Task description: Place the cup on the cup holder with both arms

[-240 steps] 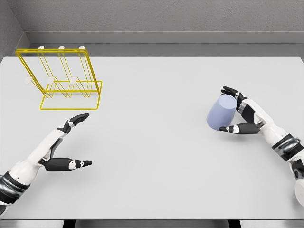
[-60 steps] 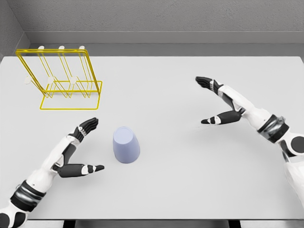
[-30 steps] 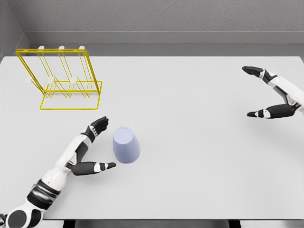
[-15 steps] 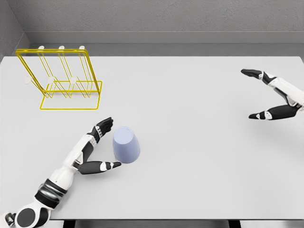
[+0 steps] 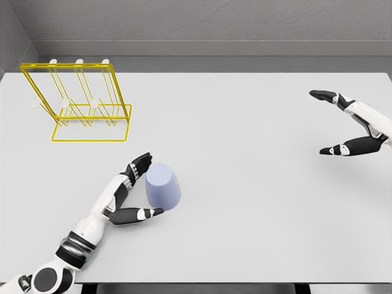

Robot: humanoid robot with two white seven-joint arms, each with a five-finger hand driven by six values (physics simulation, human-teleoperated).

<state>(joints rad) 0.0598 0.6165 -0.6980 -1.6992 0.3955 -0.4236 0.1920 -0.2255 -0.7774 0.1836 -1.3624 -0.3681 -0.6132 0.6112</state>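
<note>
Left robot hand (image 5: 138,191) fingers spread, cupping around the upside-down lilac cup (image 5: 162,187) on the tabletop (image 5: 245,202), not clamped yet. Right robot hand (image 5: 350,127) open, far right, idle. Grasp step: needs closing, then lift to yellow cup holder (image 5: 76,101) at back left.

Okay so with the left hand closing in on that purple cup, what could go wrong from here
1. The left hand is open around the cup, thumb low and fingers at its far side. An uneven squeeze could push the cup away or tip it.
2. The cup looks tapered and smooth, so it might slip once lifted.
3. The yellow cup holder is thin wire near the table's far left edge; a bump could shift it.
</note>
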